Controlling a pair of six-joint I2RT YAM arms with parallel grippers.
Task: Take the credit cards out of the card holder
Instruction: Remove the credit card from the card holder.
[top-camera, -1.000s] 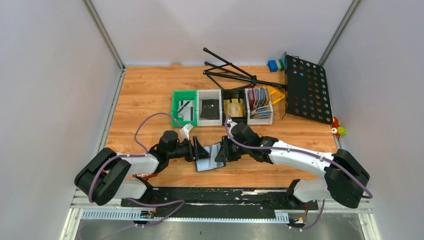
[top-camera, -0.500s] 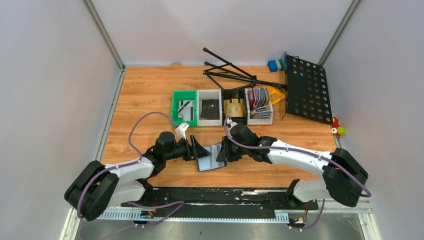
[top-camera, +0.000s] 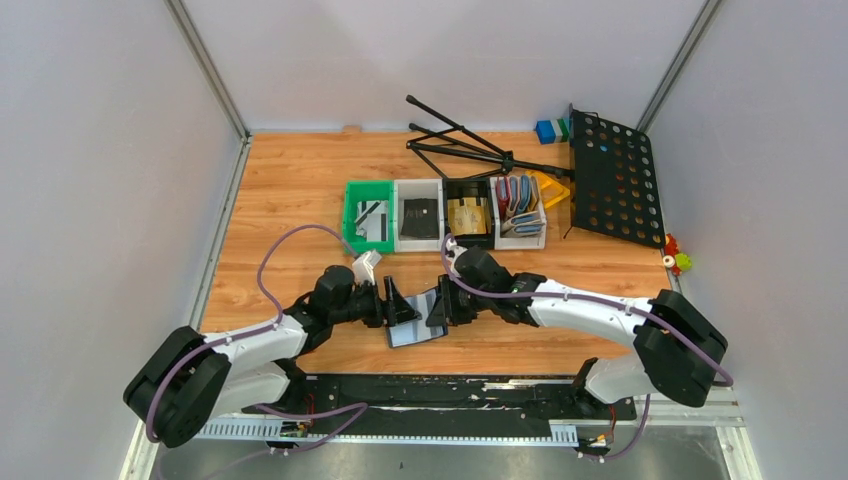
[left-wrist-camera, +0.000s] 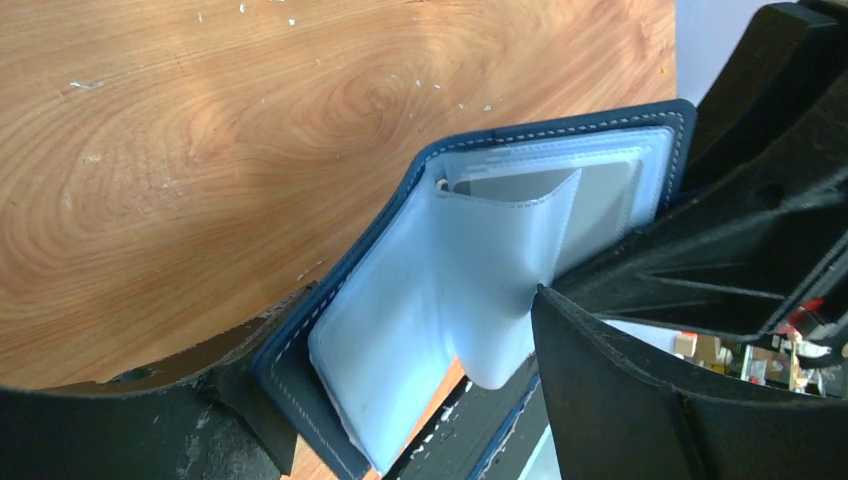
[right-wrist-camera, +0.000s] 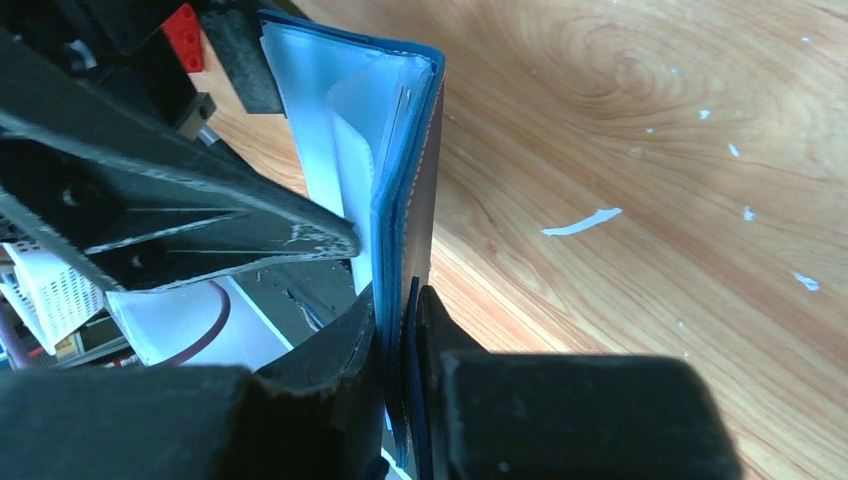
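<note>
Card holder (right-wrist-camera: 418, 200) in right end effector (right-wrist-camera: 401, 312)

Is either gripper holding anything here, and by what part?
The right gripper pinches the card holder by the edge of one navy flap. The left gripper straddles the other flap, open, a fingertip against the inner sleeve.

A row of four small plastic bins (top-camera: 419, 183) stands on the wooden table (top-camera: 290, 190), near a folded black tripod (top-camera: 508, 160) and a black perforated metal plate (top-camera: 615, 190).
</note>
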